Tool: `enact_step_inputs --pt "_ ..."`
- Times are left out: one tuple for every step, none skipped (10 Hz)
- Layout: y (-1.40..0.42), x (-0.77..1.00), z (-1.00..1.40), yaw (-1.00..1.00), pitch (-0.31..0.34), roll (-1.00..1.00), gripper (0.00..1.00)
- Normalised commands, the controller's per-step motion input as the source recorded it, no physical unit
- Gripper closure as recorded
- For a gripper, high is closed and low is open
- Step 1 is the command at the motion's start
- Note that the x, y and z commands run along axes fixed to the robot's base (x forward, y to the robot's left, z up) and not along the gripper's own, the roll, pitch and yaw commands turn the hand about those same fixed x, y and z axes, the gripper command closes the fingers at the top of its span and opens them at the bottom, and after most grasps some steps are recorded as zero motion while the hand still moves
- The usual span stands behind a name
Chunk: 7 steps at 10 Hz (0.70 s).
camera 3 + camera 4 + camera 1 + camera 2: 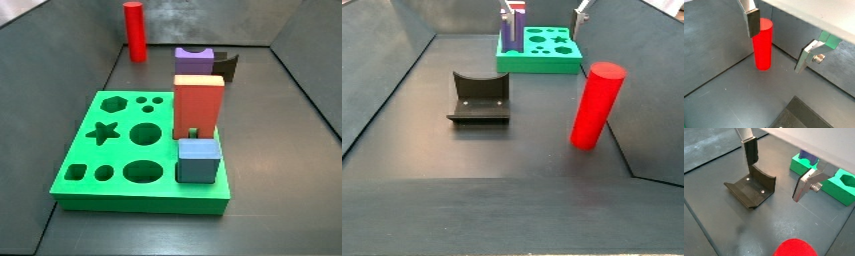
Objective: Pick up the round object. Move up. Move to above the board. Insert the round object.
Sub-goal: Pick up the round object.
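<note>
Red round object (763,45) stands upright on the floor just beyond the gripper (781,42), whose fingers are spread, holding nothing.

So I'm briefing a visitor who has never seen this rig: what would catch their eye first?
The red peg, standing upright and alone on the dark floor near a wall. Next the green board with its shaped holes, carrying a red-orange block, a purple piece and a blue piece along one edge. In a wrist view the open tool hangs by the peg, one finger in front of its top.
</note>
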Motion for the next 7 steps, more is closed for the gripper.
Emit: enact_step_inputs --pt "-0.08 0.0 0.0 -0.01 0.0 0.05 0.0" --pt "0.03 0.0 -0.04 0.0 0.0 0.04 0.0" --pt "0.23 -0.36 -0.12 0.0 -0.067 0.2 0.0" --pt "0.32 -0.66 0.0 0.0 -0.083 0.15 0.0" --pt "0.46 -0.91 0.0 0.0 -0.117 0.12 0.0" --pt "0.39 -1.0 0.0 -0.05 -0.149 0.14 0.0" --pt "0.38 -0.99 0.0 -0.09 -0.151 0.11 0.0"
